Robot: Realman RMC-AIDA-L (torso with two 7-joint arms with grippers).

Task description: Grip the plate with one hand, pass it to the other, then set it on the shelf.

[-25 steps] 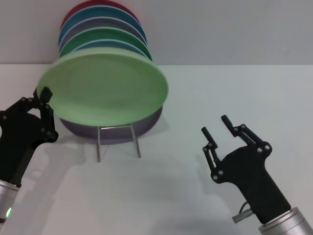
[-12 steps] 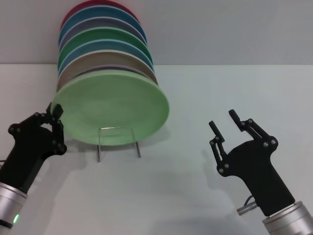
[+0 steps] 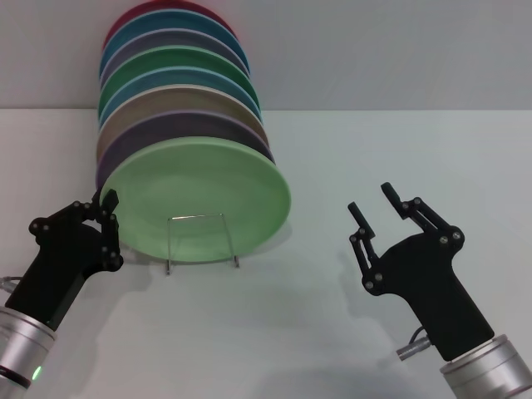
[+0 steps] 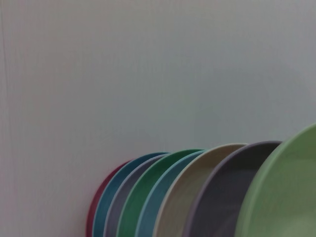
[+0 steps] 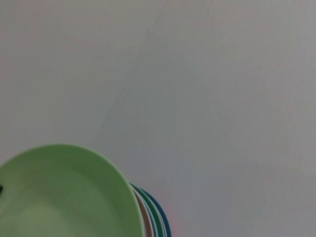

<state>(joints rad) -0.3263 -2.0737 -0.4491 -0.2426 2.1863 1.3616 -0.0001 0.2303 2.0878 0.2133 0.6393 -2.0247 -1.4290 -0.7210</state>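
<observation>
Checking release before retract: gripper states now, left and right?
Left gripper: at the plate's left rim; nearly shut, holding the rim.
Right gripper: open, empty, off to the plate's right.

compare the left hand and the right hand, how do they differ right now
The left hand sits at the rim of the light green plate, which leans at the front of the rack; the right hand stands apart over bare table, touching nothing. The right hand's fingers are plainly spread and empty; the left hand's are close together at the plate's edge. Both are black and point away from the robot.
</observation>
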